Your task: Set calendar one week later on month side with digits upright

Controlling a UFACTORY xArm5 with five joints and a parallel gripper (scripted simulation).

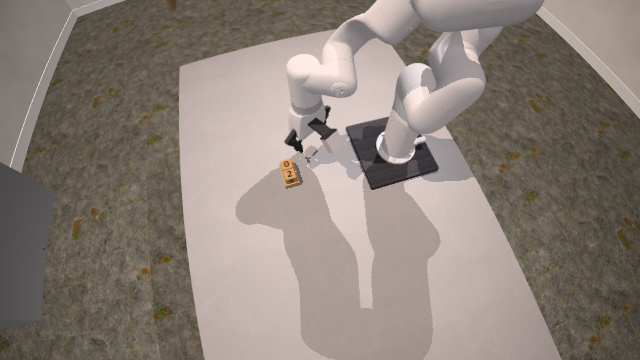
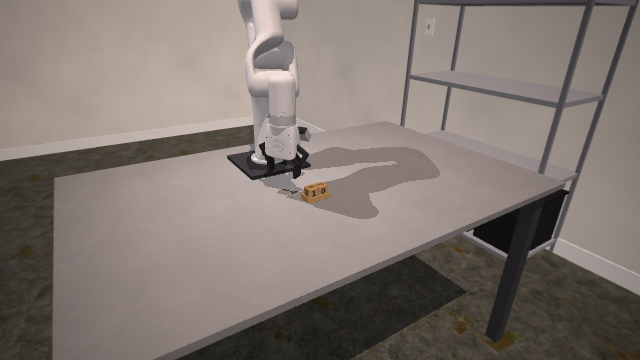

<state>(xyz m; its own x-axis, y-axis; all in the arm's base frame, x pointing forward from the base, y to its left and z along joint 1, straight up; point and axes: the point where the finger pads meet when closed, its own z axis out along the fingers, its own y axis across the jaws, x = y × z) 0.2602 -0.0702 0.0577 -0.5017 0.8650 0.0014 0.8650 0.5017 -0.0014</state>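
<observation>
The wooden calendar (image 1: 290, 173) stands on the grey table: a small tray holding two cubes side by side. From above the cubes' tops show 0 and 2. In the side view the calendar (image 2: 315, 192) shows 1 and 0 on its near face. My gripper (image 1: 310, 138) hangs open and empty above the table, a little behind the calendar toward the arm's base and apart from it. It also shows in the side view (image 2: 283, 166), fingers spread wide. The month's name is too small to read.
The arm's black base plate (image 1: 391, 153) lies right of the gripper. A metal shelf rack (image 2: 505, 95) stands past the table's far right edge. A grey box (image 1: 20, 250) stands on the floor to the left.
</observation>
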